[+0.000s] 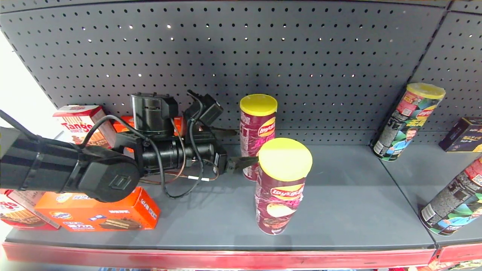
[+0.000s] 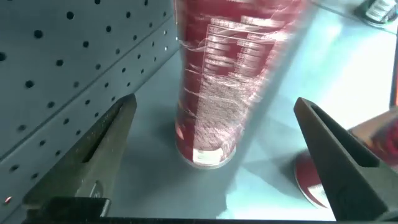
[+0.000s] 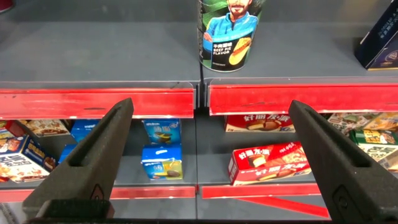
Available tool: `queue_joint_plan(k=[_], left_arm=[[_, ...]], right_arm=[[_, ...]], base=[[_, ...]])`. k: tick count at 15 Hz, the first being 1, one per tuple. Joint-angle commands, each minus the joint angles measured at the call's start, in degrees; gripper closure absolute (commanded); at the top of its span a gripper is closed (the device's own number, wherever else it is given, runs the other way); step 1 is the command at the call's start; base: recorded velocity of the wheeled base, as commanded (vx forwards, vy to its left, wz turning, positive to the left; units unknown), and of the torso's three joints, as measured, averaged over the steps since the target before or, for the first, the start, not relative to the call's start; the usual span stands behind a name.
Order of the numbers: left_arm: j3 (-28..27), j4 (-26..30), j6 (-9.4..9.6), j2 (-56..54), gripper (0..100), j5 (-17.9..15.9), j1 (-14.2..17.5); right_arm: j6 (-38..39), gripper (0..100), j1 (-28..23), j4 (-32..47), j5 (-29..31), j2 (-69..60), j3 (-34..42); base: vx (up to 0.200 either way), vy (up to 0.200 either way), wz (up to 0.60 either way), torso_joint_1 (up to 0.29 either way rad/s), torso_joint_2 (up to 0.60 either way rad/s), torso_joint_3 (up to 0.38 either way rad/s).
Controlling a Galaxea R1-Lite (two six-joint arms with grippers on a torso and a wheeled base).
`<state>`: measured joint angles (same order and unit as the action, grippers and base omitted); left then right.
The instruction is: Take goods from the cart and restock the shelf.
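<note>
Left hand [image 2: 214,103] spread, rear can [image 1: 257,128] upright

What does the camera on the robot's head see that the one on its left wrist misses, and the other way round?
Head only: the whole left arm, the yellow lids of the two maroon cans, and the orange box and wafer box at the shelf's left end.

Left wrist only: a close look at the rear maroon can where its foot meets the shelf, framed by the left gripper with its fingers open.

Both: that rear can, the perforated back wall and the grey shelf.
</note>
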<state>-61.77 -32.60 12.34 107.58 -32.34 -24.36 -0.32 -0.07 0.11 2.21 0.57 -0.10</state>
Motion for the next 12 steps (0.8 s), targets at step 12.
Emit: queue_joint_plan(k=[12], left_arm=[[-2.6,5.8,5.07,-1.8,0,12.1,1.1]], right_arm=[[0.0,0,0.0,0.0,0.0,0.1,0.1]], base=[[0.0,0.0,0.0,0.0,0.0,0.0]])
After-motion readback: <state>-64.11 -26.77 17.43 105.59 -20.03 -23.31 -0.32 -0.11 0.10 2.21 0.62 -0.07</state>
